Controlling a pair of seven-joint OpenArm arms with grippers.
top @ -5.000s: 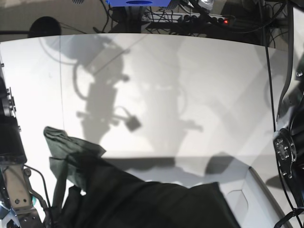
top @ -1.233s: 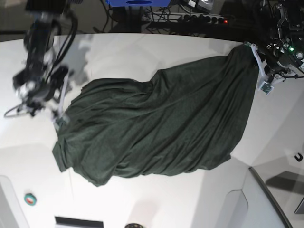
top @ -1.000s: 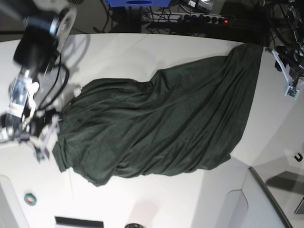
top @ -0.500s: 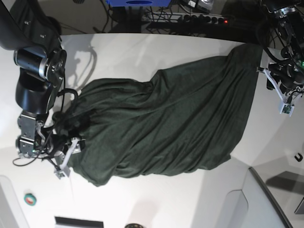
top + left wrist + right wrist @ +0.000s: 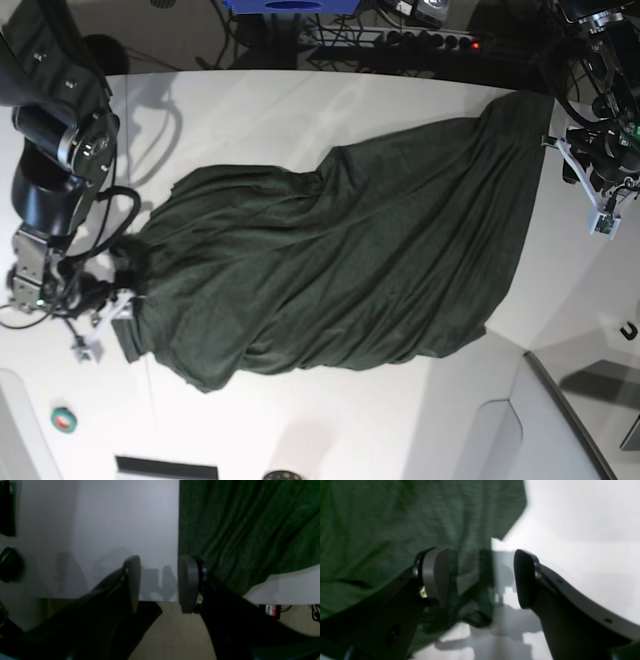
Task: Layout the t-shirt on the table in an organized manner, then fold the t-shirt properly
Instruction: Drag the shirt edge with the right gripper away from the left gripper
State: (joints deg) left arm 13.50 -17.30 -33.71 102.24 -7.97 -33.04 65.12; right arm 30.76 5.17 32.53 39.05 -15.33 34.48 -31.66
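Note:
The dark green t-shirt lies wrinkled and slanted across the white table, from the near left to the far right corner. My right gripper hovers open at the shirt's near left corner. In the right wrist view that gripper straddles the shirt's edge with nothing pinched. My left gripper stands open just beside the shirt's far right corner. In the left wrist view its fingers hold nothing, with the shirt's straight edge just to their right.
A small green tape roll and a black-and-white item lie near the front left. A grey bin stands at the front right. Cables and a power strip run behind the far edge.
The right gripper has come down along the shirt's left side to its near corner, then shifted slightly left. The left gripper has drawn off to the right of the far corner. The shirt now lies spread across the table.

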